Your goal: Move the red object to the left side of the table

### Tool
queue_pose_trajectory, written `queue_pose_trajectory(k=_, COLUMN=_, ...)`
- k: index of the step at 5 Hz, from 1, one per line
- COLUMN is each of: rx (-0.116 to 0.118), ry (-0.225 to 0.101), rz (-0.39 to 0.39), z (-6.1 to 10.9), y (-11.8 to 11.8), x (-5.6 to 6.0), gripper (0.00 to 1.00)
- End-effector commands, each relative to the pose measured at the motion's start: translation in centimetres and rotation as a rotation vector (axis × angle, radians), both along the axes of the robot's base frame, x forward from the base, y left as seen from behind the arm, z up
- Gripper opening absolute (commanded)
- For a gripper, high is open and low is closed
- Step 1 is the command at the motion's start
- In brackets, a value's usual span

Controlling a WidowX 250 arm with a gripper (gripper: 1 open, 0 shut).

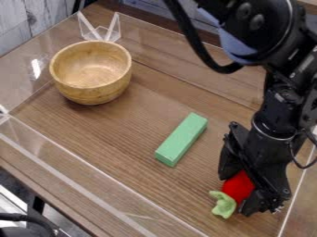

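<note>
The red object (240, 192) lies at the near right corner of the table (111, 134), its light green leafy stub (223, 205) pointing toward the front edge. The black gripper (255, 183) is lowered over it from above. Its jaws are open and stand on either side of the red toy. One finger (231, 163) is to the toy's left, the other at its right. The arm hides most of the toy's upper part, and I cannot tell whether the fingers touch it.
A green rectangular block (183, 139) lies diagonally just left of the gripper. A wooden bowl (91, 71) stands at the far left. Clear low acrylic walls (74, 190) run round the table's edge, close to the toy at front and right.
</note>
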State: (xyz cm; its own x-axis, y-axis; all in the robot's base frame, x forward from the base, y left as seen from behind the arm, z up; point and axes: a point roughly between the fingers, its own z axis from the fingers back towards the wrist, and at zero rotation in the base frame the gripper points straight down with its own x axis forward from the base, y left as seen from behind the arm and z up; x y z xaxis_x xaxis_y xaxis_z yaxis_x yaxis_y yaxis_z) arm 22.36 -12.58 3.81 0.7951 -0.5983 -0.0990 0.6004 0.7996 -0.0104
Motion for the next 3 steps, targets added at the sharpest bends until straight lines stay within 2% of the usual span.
queue_pose_trajectory(k=1, rx=-0.021, ry=-0.068, rz=-0.007, z=1.16, y=-0.49, x=0.39, gripper=1.0)
queue_pose_trajectory(k=3, rx=-0.038, ry=-0.112, rz=-0.013, z=1.28, y=-0.65, x=0.41, gripper=1.0)
